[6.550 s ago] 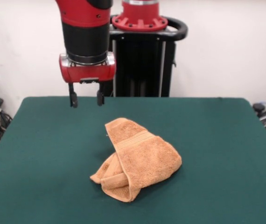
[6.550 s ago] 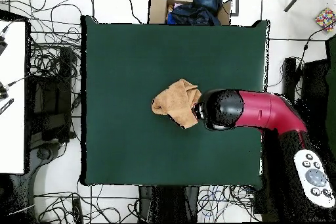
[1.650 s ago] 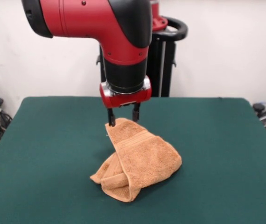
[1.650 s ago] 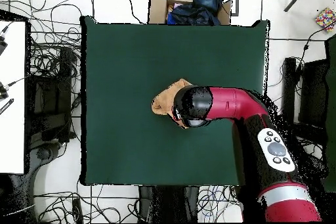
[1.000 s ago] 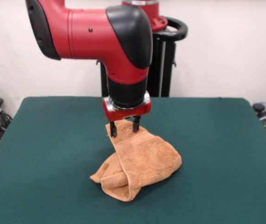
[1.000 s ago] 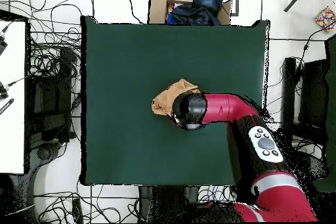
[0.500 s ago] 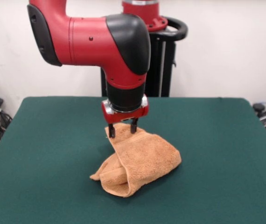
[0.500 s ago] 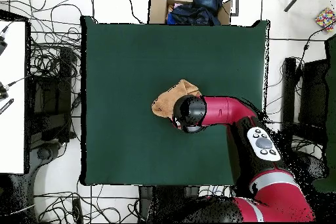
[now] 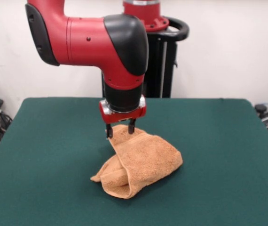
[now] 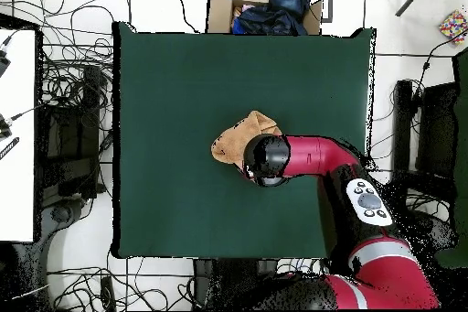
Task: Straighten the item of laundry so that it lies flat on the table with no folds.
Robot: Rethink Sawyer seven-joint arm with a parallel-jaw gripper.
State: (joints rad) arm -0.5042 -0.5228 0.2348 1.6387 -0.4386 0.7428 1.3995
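Observation:
The orange-tan towel (image 9: 141, 162) lies crumpled and folded over itself in the middle of the dark green table (image 9: 218, 141). My gripper (image 9: 120, 129) stands straight down over the towel's far corner, and its fingers are open around that corner. The towel rests on the table. In the overhead view the towel (image 10: 233, 139) shows partly beside the arm's black wrist (image 10: 265, 160), which hides the gripper and the far corner. No white tag shows.
The black pedestal (image 9: 145, 61) stands behind the table's far edge. In the overhead view a cardboard box with dark clothes (image 10: 265, 6) sits beyond one table edge, with cables (image 10: 73, 98) and a white desk (image 10: 16, 134) at the left.
My gripper came from just above and to the left down onto the towel's far corner. Over the last second it shifted slightly left; the towel's fold shifted.

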